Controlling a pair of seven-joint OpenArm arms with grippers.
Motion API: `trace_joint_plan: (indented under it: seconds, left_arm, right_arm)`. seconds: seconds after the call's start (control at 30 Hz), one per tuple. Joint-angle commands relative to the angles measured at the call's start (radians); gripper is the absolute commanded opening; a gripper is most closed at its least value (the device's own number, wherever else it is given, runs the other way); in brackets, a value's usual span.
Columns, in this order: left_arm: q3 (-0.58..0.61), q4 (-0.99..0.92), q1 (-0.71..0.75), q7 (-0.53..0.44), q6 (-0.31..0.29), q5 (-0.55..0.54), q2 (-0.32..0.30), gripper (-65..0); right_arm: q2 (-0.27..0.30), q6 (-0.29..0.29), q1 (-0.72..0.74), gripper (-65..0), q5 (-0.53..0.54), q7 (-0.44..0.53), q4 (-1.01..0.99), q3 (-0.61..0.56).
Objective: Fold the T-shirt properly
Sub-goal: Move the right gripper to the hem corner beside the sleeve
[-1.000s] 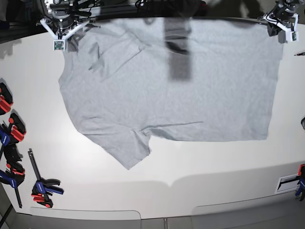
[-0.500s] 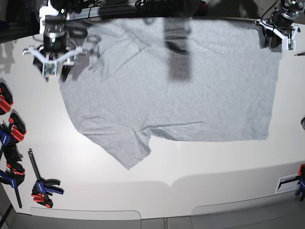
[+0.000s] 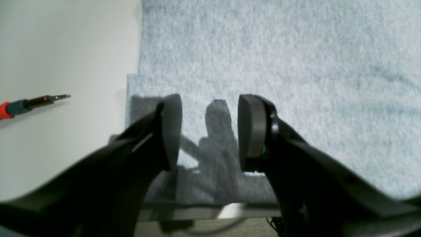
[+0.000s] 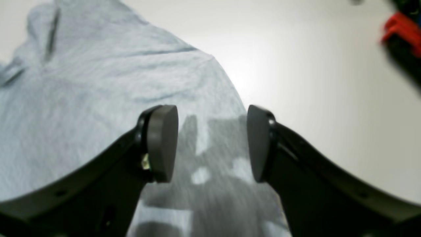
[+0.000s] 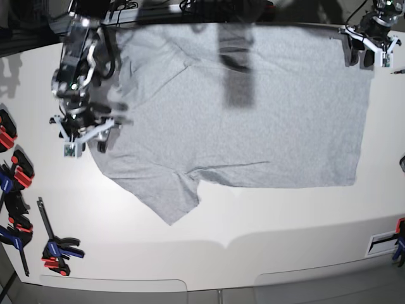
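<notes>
One T-shirt point(image 5: 240, 114), plain grey side up, is spread flat over the far half of the bench point(image 5: 285, 240), its long axis running along the far edge. The right hand point(image 5: 82, 136), jaws apart and empty, is poised over the shirt's collar-end edge by the near sleeve. The left hand point(image 5: 370, 54), jaws likewise apart and empty, is held over the hem corner at the far edge. A screwdriver tip point(image 3: 49, 98) beside that corner is shown clearly only in the left wrist view; clamps point(image 5: 57, 247) along the bench's edge are seen whole only in the base view.
</notes>
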Motion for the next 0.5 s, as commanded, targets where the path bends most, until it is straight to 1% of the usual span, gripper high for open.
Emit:
trace_joint_plan:
  seconds: [0.0,0.1,0.2,0.37,0.47]
  left_arm:
    - [-0.009,0.016,0.006,-0.016,0.001,-0.009,-0.013,-39.3]
    - [-0.009,0.016,0.006,-0.012,0.003,-0.009,-0.013,-39.3]
    - [-0.009,0.016,0.006,-0.013,0.003,-0.01,-0.013,-39.4]
    - [-0.009,0.016,0.006,-0.013,0.003,-0.01,-0.013,-39.4]
    - [-0.009,0.016,0.006,-0.013,0.003,-0.01,-0.013,-39.4]
  right_arm:
    - [0.023,0.019,0.055,-33.3,0.025,0.02,-0.032,0.018]
    - [0.067,0.082,0.183,-33.3,0.1,0.003,-0.192,0.049]
    - [0.126,0.122,0.307,-33.3,0.154,-0.027,-0.351,0.053]
    - [0.201,0.177,0.494,-33.3,0.158,-0.037,-0.667,0.053]
    - [0.229,0.232,0.575,-33.3,0.154,-0.044,-0.864,0.053]
